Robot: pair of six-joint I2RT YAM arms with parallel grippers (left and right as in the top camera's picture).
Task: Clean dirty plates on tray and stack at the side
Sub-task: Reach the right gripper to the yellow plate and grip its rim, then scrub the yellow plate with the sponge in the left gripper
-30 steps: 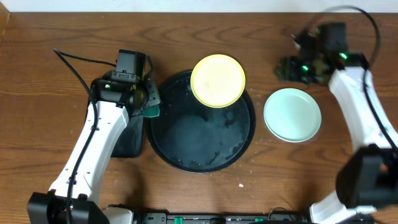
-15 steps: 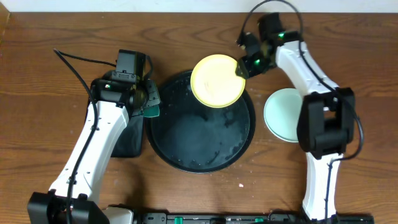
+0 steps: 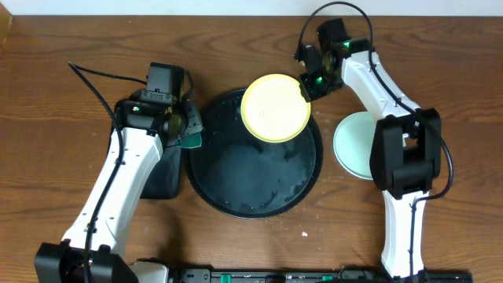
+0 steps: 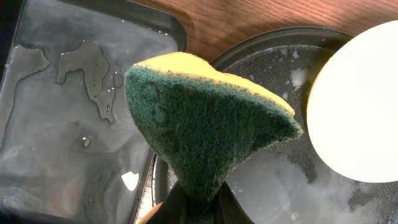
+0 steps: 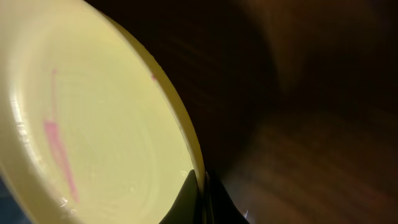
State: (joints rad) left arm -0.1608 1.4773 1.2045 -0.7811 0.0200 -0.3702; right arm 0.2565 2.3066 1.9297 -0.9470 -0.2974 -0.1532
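Note:
A pale yellow plate (image 3: 275, 106) rests over the far rim of the round black tray (image 3: 251, 196), whose wet floor shows soap foam. My right gripper (image 3: 305, 85) is shut on the plate's right rim. The right wrist view shows both fingers pinching the yellow plate (image 5: 93, 124) at its edge by my right gripper (image 5: 202, 199), and a pink streak (image 5: 59, 149) marks the plate's face. My left gripper (image 4: 200, 208) is shut on a green-and-yellow sponge (image 4: 205, 130), held at the tray's left edge (image 3: 191, 130). A mint-green plate (image 3: 355, 148) lies right of the tray, partly under my right arm.
A smaller rectangular black tray (image 4: 68, 112) with puddles of water sits left of the round tray, partly beneath my left arm (image 3: 118, 189). The wooden table (image 3: 63, 47) surrounds everything.
My right arm swung in from the far right to the yellow plate's rim and closed on it. The left arm and sponge stayed put.

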